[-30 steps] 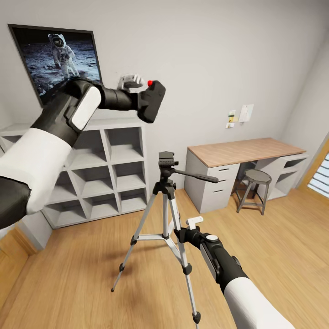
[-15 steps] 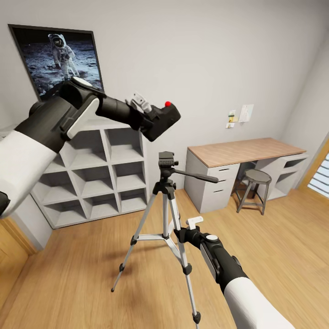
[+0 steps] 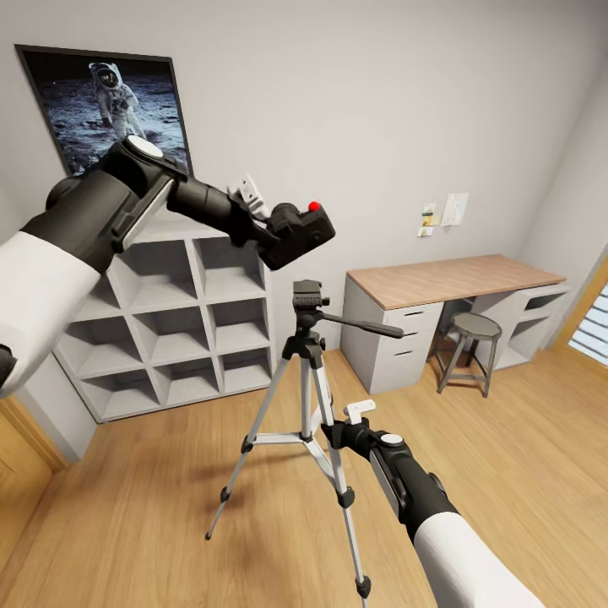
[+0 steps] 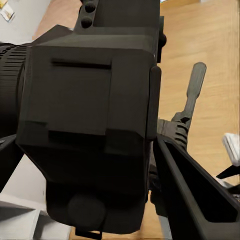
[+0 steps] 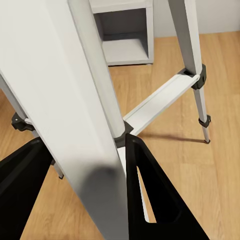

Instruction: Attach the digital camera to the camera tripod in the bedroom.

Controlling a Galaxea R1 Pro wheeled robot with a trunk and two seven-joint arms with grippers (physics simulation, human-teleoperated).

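1. Your left hand (image 3: 268, 221) is gripping the digital camera (image 3: 301, 232) just above the camera tripod (image 3: 306, 384) head.
2. Your right hand (image 3: 331, 426) is clamping a tripod leg (image 5: 87, 115).
3. The cube shelf (image 3: 173, 317) compartments are sitting bare.

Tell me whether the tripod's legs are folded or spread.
Spread. The tripod stands upright on the floor, its three silver legs splayed apart with braces running out from the centre column.

Your head view looks forward and down over both arms, your left wrist view sits very near the digital camera (image 4: 90, 125), your right wrist view close against a camera tripod (image 5: 95, 125) leg, all three share the tripod.
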